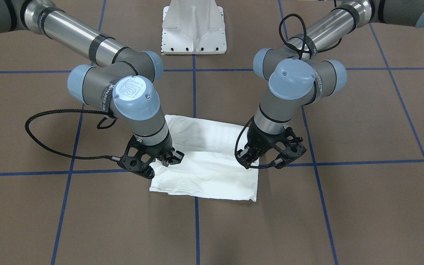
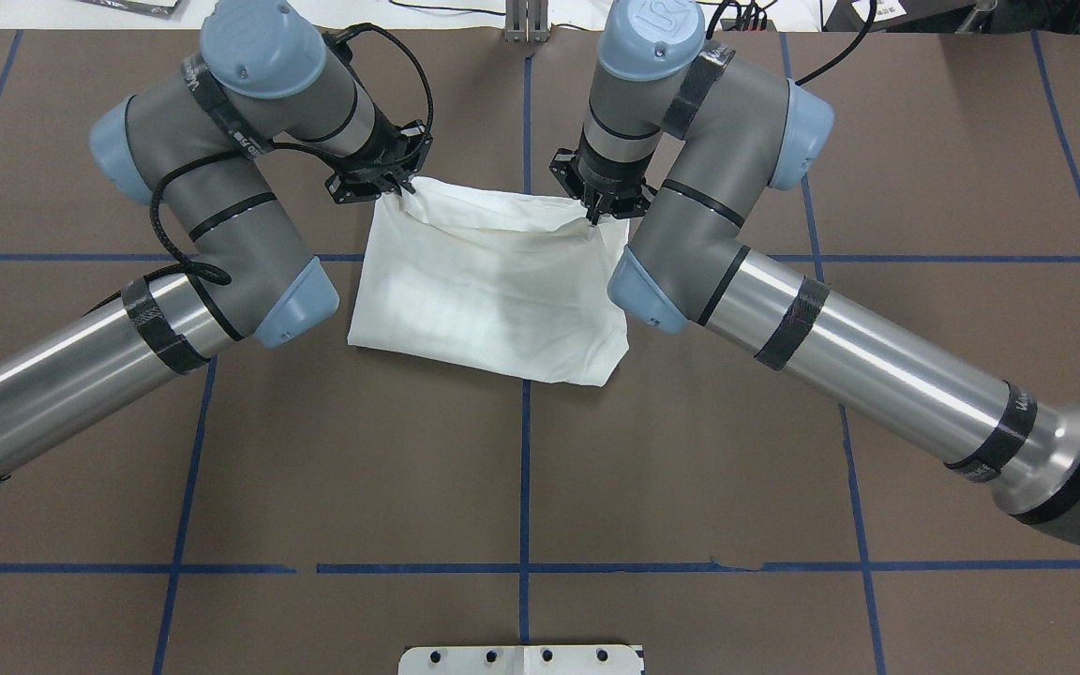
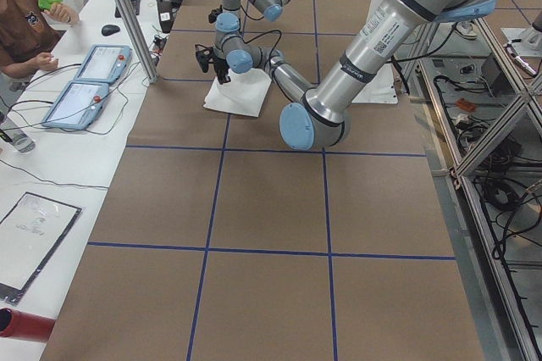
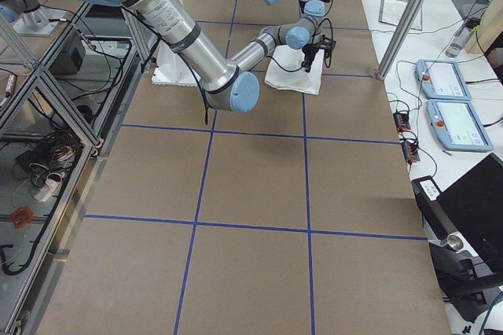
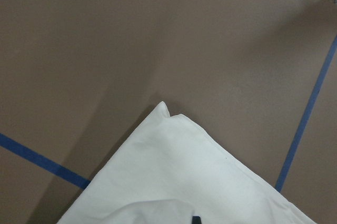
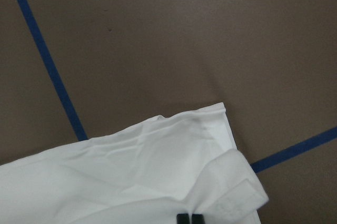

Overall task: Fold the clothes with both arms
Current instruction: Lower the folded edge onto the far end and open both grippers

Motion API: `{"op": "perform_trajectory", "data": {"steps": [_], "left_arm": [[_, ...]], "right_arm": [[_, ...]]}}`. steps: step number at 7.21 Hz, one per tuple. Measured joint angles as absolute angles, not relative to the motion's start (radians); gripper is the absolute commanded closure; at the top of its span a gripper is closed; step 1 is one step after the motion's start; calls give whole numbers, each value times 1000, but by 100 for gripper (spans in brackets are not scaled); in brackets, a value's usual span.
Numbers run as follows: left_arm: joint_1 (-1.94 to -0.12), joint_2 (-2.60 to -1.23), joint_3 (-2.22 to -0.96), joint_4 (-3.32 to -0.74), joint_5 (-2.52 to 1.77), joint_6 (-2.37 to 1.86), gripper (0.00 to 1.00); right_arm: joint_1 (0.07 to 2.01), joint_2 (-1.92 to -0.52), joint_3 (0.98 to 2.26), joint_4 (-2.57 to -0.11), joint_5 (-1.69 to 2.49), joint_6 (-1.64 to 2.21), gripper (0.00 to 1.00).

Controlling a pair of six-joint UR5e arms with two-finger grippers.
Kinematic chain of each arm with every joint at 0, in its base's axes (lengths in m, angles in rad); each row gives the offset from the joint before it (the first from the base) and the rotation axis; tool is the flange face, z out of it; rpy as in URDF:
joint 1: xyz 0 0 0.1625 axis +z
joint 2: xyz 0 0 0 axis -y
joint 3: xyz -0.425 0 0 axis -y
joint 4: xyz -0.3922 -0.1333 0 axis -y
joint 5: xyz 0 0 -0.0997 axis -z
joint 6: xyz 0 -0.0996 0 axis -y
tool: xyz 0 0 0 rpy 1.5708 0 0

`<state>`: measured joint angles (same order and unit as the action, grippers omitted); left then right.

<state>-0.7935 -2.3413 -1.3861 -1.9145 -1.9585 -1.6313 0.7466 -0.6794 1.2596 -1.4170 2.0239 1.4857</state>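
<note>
Where all of it sits: table [image 2: 315, 469], brown, marked with a blue tape grid.
Arms: left arm [image 2: 212, 225] enters from the lower left of the overhead view and right arm [image 2: 718, 234] from the lower right. Both wrists turn down at upper centre.
Shirt [image 2: 493, 291]: white, folded to a rough rectangle, at upper centre of the overhead view across the middle blue line. Its long axis runs left to right in frame. The lower part lies flat on the table. The top edge is raised and sags between the two grippers.
Left gripper [image 2: 401, 186]: pinched together on the shirt's upper-left corner.
Right gripper [image 2: 593, 217]: clamped on the upper-right corner. In the wrist view its fingertips [image 6: 183, 219] sit close together beside a lifted flap of cloth.
Key relation: the flat body of the shirt lies below both grippers in the overhead frame, on the robot's side. The held edge runs along the long axis. Each arm has its own corner, and neither is nearer.
Next move, by my reading: open both grippers and let go of the edge.
Risk: uneven release would skew the fold.
</note>
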Motion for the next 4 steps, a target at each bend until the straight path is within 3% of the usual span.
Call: {"op": "perform_trajectory", "data": {"steps": [4], "left_arm": [[-853, -2368, -1312, -1936, -1957, -1647, 0]], "right_arm": [[768, -681, 1248, -1379, 2048, 1485, 0]]}}
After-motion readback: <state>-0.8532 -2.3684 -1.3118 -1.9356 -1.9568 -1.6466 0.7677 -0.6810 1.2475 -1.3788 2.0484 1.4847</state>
